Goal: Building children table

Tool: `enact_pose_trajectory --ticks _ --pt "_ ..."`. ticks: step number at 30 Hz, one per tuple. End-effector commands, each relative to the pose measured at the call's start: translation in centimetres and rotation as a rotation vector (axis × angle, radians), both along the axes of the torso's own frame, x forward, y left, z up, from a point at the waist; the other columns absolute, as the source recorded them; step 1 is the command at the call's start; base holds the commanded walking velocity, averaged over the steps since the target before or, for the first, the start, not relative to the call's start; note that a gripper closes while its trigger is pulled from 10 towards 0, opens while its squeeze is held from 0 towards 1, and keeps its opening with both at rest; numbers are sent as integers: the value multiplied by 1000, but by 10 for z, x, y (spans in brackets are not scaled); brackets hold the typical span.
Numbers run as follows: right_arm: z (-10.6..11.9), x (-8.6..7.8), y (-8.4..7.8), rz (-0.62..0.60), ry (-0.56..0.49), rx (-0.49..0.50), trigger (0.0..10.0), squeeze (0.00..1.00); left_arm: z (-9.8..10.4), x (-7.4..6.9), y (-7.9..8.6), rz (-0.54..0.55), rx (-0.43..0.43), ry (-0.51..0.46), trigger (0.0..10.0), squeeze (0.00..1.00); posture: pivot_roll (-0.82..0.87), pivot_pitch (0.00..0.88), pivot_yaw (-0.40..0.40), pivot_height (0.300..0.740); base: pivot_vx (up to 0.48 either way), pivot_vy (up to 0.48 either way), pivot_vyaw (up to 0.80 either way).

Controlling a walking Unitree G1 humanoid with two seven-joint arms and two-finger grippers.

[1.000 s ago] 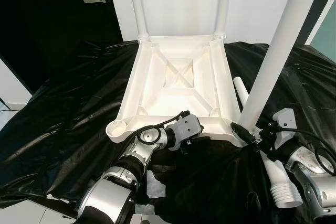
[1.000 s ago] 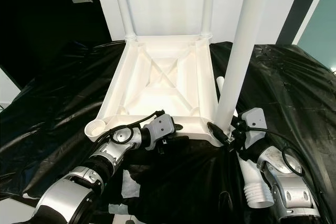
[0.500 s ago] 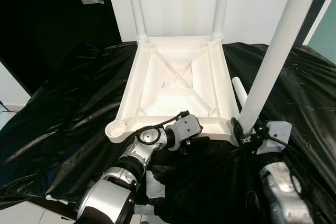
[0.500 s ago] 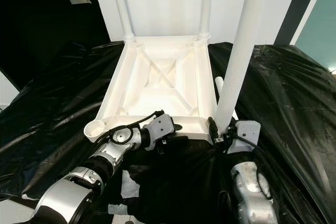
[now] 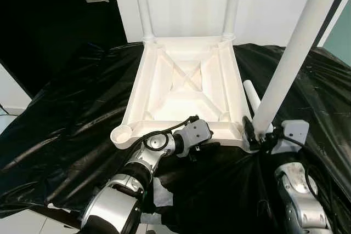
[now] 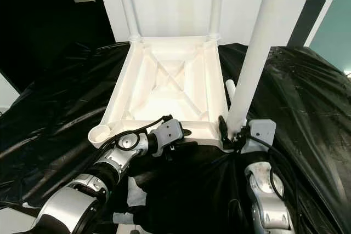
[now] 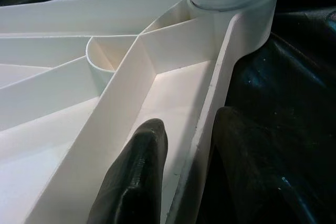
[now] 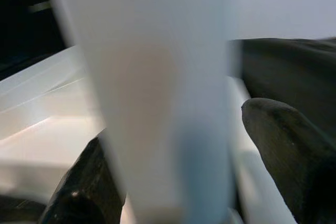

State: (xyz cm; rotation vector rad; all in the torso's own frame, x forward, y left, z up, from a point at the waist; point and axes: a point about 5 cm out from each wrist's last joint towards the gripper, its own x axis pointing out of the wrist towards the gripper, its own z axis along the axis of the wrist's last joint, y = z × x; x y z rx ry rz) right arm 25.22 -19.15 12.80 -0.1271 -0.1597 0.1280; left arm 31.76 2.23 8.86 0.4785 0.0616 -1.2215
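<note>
A counter draped in crinkled black plastic sheet (image 5: 66, 130) stands before a white wall, and the white children's tabletop (image 5: 186, 89) lies upside down on it, ribbed underside up. Two legs (image 5: 141, 4) rise from the tabletop's far corners. The left gripper (image 7: 181, 145) has its jaws narrowed onto the tabletop's near rim (image 5: 181, 128) — one finger inside the rib channel, one outside. At the tabletop's near right corner the right gripper (image 8: 173, 166) is at a third leg (image 5: 290, 53), jaws open around its base, the leg tilted slightly away from the tabletop. The near left socket (image 5: 122, 134) stands open. A loose white leg (image 5: 252, 94) lies just beside the tabletop's right edge.
</note>
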Motion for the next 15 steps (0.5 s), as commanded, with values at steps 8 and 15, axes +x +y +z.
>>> enact_pose_trajectory --ticks 8,15 --pt "5 8 -14 224 74 -114 0 0 -23 -6 3 130 19 49 10000 0 -69 0 -12 740 0 0 0" --pt "5 8 -23 215 100 -95 0 0 -23 -7 4 136 16 51 10000 0 -62 0 -16 740 0 0 0"
